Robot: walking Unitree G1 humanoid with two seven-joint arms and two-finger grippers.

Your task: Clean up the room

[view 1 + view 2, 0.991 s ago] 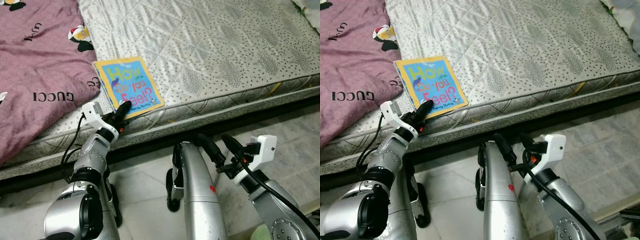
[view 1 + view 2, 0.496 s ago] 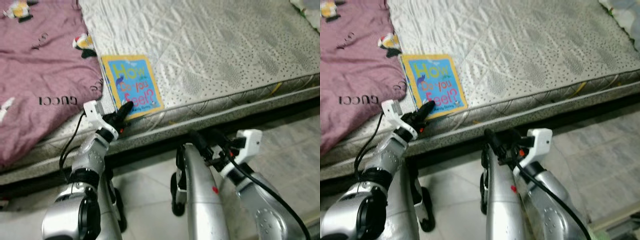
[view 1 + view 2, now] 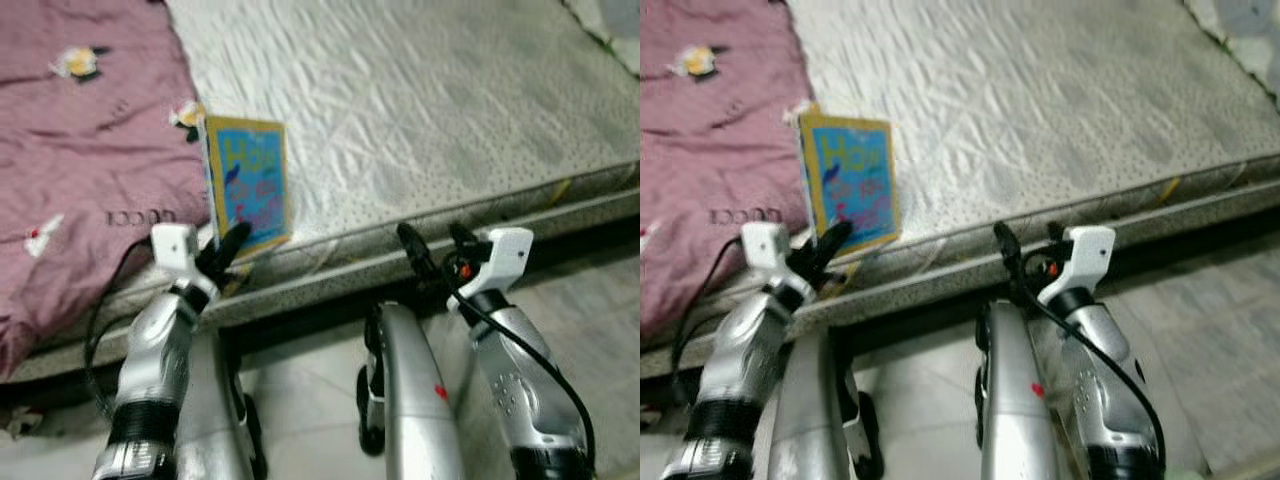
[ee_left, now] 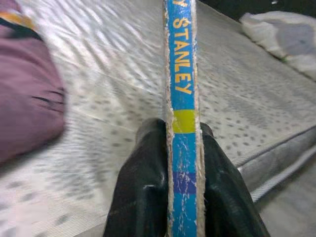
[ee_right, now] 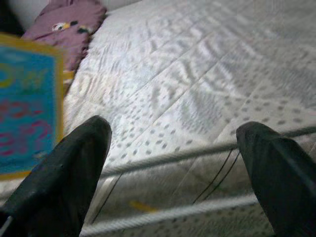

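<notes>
Pinched on the lower edge of the yellow-bordered blue picture book (image 3: pixel 246 185), my left gripper (image 4: pixel 183 148) tilts it up off the near edge of the grey-patterned mattress (image 3: pixel 420 110), beside the purple printed blanket (image 3: pixel 80 160). Right gripper (image 5: pixel 173 163) hovers to the right, fingers spread. Next I judge: lift clear and carry it away.

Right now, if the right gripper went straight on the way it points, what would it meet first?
Probably the mattress edge. The right gripper, open, sits just short of it in the eye views; its wrist view looks across the quilted top, so it might skim over. The book lies off to one side.
</notes>
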